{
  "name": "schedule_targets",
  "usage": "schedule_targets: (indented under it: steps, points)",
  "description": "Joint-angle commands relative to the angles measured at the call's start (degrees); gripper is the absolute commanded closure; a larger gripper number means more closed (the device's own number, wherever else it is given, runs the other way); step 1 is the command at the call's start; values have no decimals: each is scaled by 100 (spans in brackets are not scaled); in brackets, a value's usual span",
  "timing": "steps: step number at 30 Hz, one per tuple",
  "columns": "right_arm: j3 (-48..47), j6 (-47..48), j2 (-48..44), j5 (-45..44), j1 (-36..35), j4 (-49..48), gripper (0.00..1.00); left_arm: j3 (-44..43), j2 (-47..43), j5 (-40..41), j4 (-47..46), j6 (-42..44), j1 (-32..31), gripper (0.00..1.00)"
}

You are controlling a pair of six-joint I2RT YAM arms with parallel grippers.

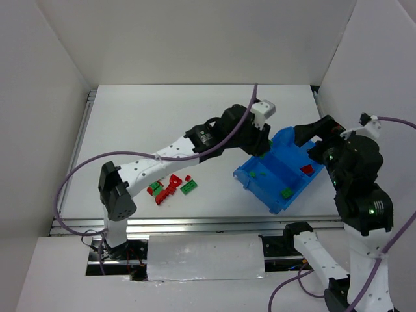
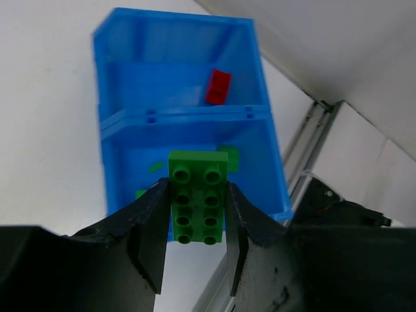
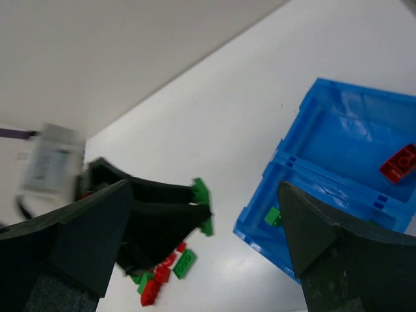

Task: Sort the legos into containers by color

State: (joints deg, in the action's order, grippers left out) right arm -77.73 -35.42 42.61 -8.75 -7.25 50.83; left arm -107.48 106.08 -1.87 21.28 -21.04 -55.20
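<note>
My left gripper (image 1: pixel 262 147) is shut on a green two-by-four lego (image 2: pixel 198 198) and holds it in the air by the left edge of the blue bin (image 1: pixel 253 190). In the left wrist view the bin (image 2: pixel 123 97) lies ahead. Its far compartment holds a red lego (image 2: pixel 218 86), its near one green legos (image 2: pixel 229 156). My right gripper (image 1: pixel 307 142) hovers over the bin's far end, wide open and empty (image 3: pixel 205 195). The right wrist view shows the left gripper's fingers (image 3: pixel 162 218) gripping the green lego (image 3: pixel 201 190). It also shows the bin (image 3: pixel 338 117) with the red lego (image 3: pixel 398 164).
A pile of red and green legos (image 1: pixel 172 187) lies on the white table left of the bin, also in the right wrist view (image 3: pixel 162 270). White walls enclose the table on three sides. A metal rail (image 1: pixel 195 224) runs along the near edge.
</note>
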Motion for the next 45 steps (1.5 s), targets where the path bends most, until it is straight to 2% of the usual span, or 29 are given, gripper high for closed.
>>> schedule_targets:
  steps: [1, 5, 8, 9, 11, 12, 13, 14, 18, 20, 23, 24, 27, 29, 31, 40, 45]
  points:
    - [-514, -97, -95, -426, -22, 102, 0, -490, 596, -305, -387, -234, -148, 93]
    - [-594, -106, -148, -329, -31, 103, 0, -1116, 1186, -332, -352, -313, -263, 83]
    - [-611, -79, -192, -311, -49, 120, 0, -1310, 1546, -279, -414, -375, -281, 68]
    - [-620, -62, -192, -311, -58, 120, 1, -1354, 1591, -270, -431, -392, -281, 51]
    - [-629, -35, -200, -311, -75, 138, 0, -1416, 1687, -209, -423, -427, -281, 34]
    - [-612, 0, -200, -320, -93, 138, 1, -1459, 1688, -165, -379, -454, -281, 15]
    - [-611, 9, -200, -320, -110, 120, 0, -1434, 1662, -69, -353, -454, -290, 5]
    - [-585, 35, -200, -311, -110, 112, 0, -1381, 1609, 2, -335, -436, -290, 0]
    - [-471, 105, -165, -118, -119, -3, 0, -741, 863, 704, -63, 63, -255, 1]
    - [-375, 149, -148, 75, -119, -73, 0, -337, 268, 845, 147, 667, -184, 0]
    - [-199, 351, -148, 558, -137, -283, 0, 935, -637, 1021, 280, 1319, 9, 1]
    - [-137, 404, -174, 655, -163, -345, 0, 1723, -859, 1013, 263, 1435, 140, 1]
    - [47, 448, -166, 971, -172, -547, 0, 3087, -1668, 952, 149, 1647, 308, 1]
    - [92, 492, -95, 1191, -216, -618, 0, 3791, -2176, 899, 26, 1516, 430, 1]
    - [109, 501, -51, 1262, -233, -688, 0, 4076, -2424, 794, 60, 1340, 553, 1]
    - [329, 492, 11, 1561, -330, -943, 1, 4753, -1925, 319, 395, 1146, 1002, 22]
    - [452, 527, -86, 1508, -374, -969, 0, 5035, -1785, 240, 228, 1146, 1143, 23]
